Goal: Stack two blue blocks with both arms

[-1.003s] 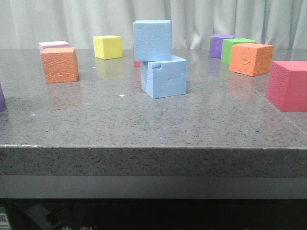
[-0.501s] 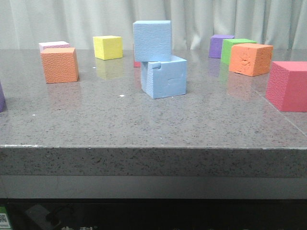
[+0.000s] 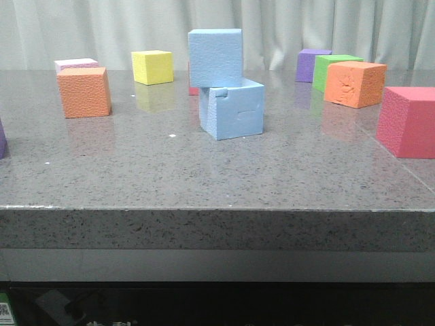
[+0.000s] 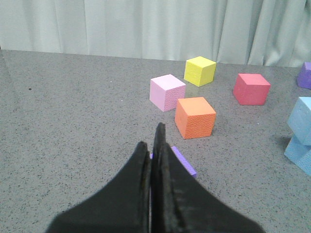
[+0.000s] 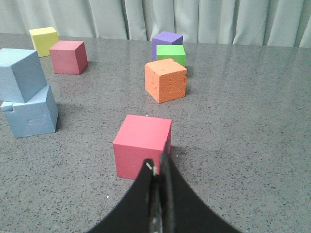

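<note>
Both pairs of dark pincer fingers are pressed together with nothing between them: the left gripper (image 4: pixel 154 145) shows its two black fingers touching along their length in the left wrist view, and the right gripper (image 5: pixel 158 167) shows the same in the right wrist view. Neither gripper appears in the front view. On the grey speckled stone table (image 3: pixel 204 176) the clean-faced light blue foam cube (image 3: pixel 215 57) sits on top of the paler blue foam cube with a notched corner and gouged face (image 3: pixel 232 109), offset toward the robot's left so that it overhangs that edge and leaves part of the lower cube's top bare. Around the stack stand other foam cubes: an orange cube (image 3: pixel 84 92) and a pink cube (image 3: pixel 76 64) to the left, a yellow cube (image 3: pixel 153 66) behind, and to the right a purple cube (image 3: pixel 310 62), a green cube (image 3: pixel 332 68), a second orange cube (image 3: pixel 355 83) and a large red cube (image 3: pixel 408 121).
</note>
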Available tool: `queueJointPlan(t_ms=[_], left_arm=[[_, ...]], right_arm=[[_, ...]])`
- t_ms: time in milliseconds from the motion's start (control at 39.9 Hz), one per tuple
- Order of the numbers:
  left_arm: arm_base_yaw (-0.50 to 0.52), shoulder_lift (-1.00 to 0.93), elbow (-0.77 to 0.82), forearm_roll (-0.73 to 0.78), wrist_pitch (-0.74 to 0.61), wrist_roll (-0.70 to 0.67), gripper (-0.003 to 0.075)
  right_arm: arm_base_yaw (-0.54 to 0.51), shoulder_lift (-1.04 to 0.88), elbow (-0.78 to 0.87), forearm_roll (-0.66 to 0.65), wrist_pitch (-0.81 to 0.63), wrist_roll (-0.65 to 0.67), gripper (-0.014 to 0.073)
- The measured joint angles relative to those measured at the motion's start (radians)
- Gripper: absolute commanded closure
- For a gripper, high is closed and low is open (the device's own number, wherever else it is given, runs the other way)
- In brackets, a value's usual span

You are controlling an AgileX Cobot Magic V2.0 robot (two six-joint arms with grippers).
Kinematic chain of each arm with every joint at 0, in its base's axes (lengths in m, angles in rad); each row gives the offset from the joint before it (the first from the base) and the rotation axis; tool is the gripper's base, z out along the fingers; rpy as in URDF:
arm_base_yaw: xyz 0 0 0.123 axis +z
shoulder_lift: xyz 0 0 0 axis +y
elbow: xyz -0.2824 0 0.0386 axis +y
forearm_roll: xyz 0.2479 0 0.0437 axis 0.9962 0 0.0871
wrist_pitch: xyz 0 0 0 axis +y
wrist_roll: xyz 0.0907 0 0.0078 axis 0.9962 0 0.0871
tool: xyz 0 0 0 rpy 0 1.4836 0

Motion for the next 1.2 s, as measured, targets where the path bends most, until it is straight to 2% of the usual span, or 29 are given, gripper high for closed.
queueJointPlan(t_ms=[852,1003,1203], left_arm=[[0.000,0.000,0.008,0.000,-0.008,0.000,0.0738],[0.010,-0.025,0.068,0.000,-0.069,0.003,0.0738],[0.082,-0.159,0.236,-0.025,-0.180,0.007,0.0738]], right_arm=[[0.000,0.000,0.000,0.000,0.000,0.000,0.0655],[0.000,0.000,0.000,0.000,0.000,0.000,0.0655],[0.000,0.000,0.000,0.000,0.000,0.000,0.0655]])
